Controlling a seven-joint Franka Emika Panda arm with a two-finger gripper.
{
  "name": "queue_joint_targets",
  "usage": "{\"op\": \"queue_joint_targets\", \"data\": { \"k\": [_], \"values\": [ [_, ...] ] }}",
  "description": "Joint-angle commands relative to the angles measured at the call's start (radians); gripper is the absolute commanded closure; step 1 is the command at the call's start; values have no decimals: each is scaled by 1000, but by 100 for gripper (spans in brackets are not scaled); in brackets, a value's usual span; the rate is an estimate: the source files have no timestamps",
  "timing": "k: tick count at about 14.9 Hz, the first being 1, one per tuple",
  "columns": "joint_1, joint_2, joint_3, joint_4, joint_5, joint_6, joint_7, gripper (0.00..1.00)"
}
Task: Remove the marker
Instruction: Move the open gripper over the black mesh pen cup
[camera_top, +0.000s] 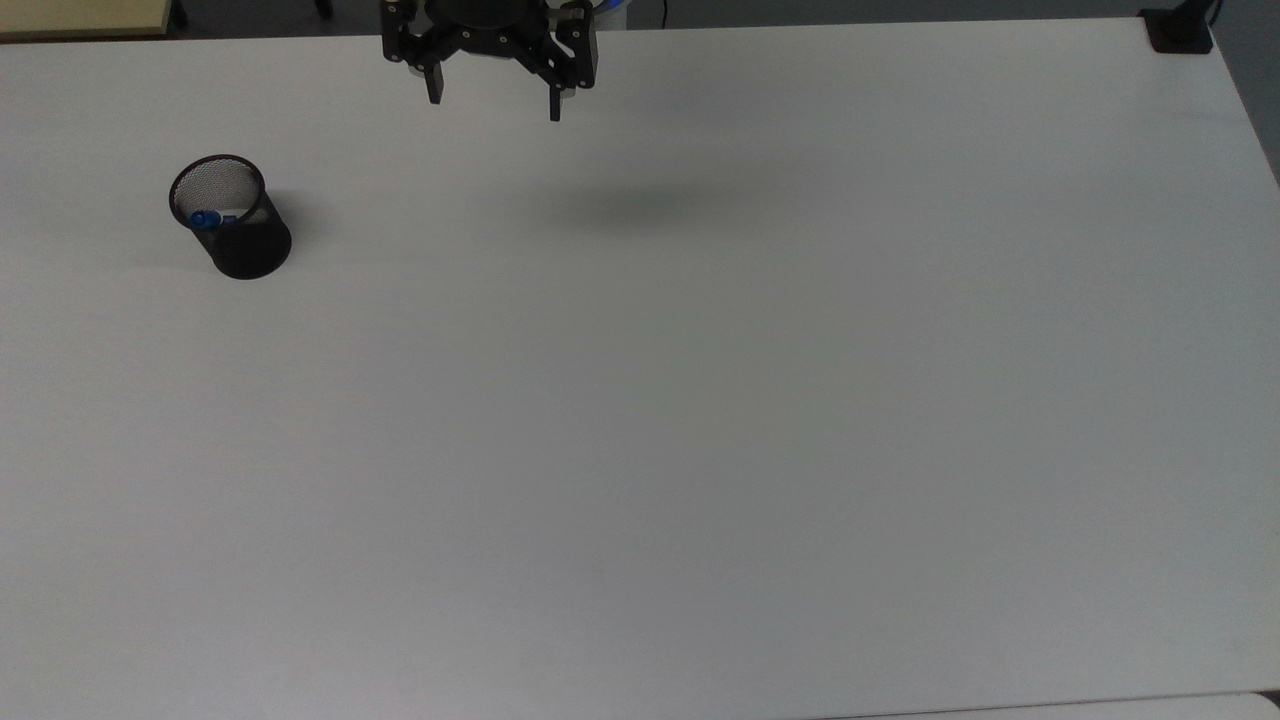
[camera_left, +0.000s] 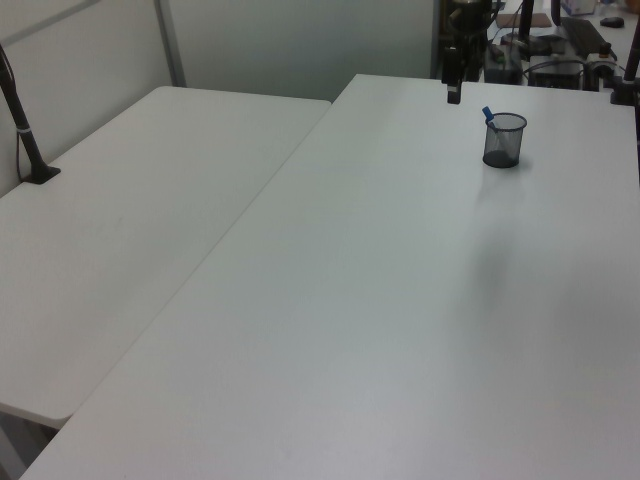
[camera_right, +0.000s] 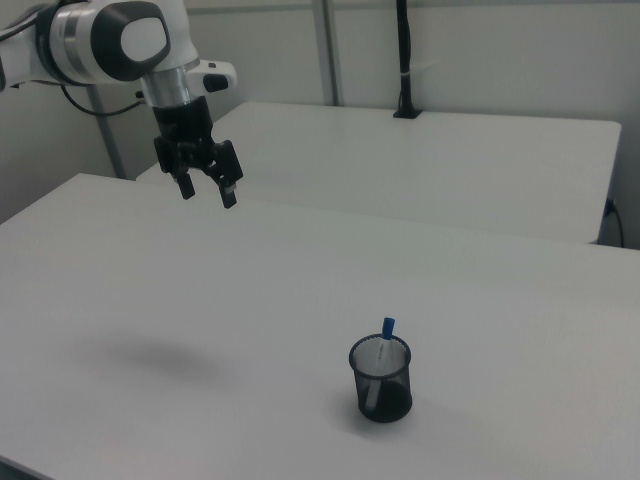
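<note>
far at the top view's left the marker (camera_top: 205, 219) stands tilted in the mesh cup (camera_top: 242, 235) on the desk (camera_top: 700, 400). the end effector (camera_top: 494, 100) hangs wide open, empty, well apart. best approach: come over the cup, pinch the blue tip, lift straight.

marker (camera_right: 380, 360) barrel mostly hidden inside mesh cup (camera_right: 382, 392)

You see a smooth, matt white bench (camera_top: 700, 420) with a faint sheen. On it stands a black wire-mesh cup (camera_right: 381, 380), see-through and finely textured. Inside the cup, the marker (camera_right: 383, 345) looks like smooth plastic, white-barrelled with a blue cap. Above the bench, the gripper (camera_right: 208, 193) is matt black, its arm (camera_right: 120, 40) glossy white.
</note>
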Motion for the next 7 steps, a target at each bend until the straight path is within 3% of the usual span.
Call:
{"op": "queue_joint_targets", "data": {
  "k": [1,7],
  "values": [
    [-3,-22,4,-8,8,-30,3,0],
    [-1,-21,4,-9,8,-26,3,0]
  ]
}}
